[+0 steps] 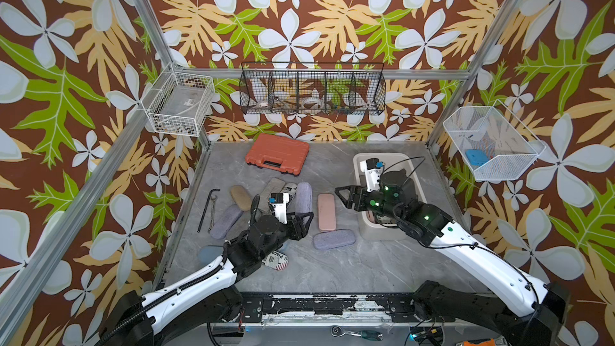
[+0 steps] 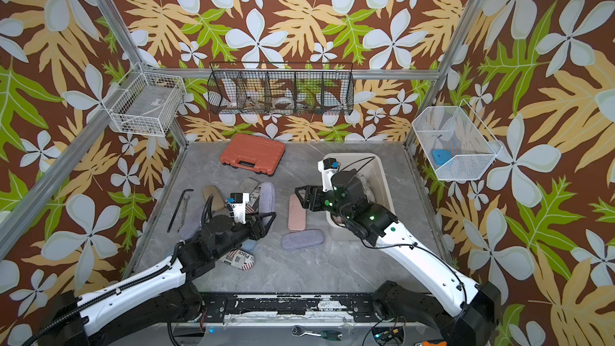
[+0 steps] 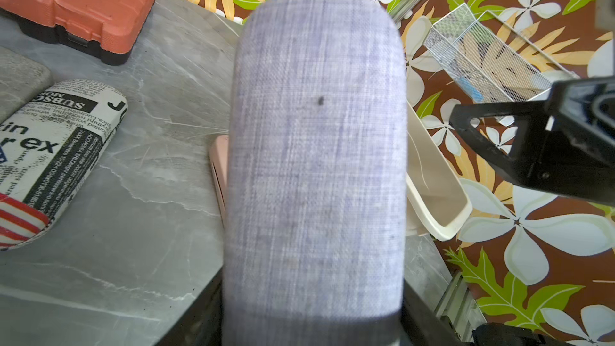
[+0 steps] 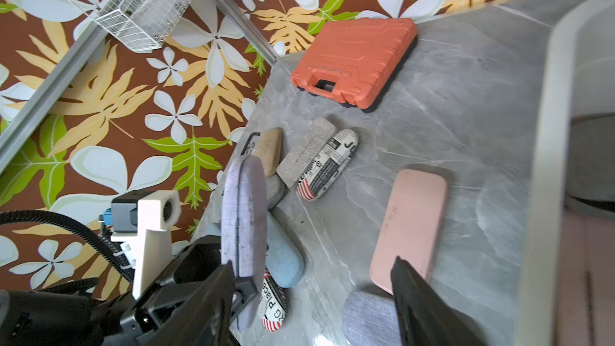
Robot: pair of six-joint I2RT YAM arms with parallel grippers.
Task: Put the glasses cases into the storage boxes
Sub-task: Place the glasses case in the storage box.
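Left gripper [image 1: 304,220] pinches 1 lavender case [image 1: 304,196] end-on, likely raised for carry toward tub [image 1: 372,232] (well apart); right gripper [image 1: 344,197] just beside tub, jaws spread, empty.

White-shelled arms [image 1: 482,254] with black joints, green indicator lights [image 1: 387,189] and corrugated black cable conduit [image 1: 196,277].

Lavender case [image 1: 304,196] held aloft on edge; pink case [image 1: 326,212] lies flat near cream tub [image 1: 379,155].
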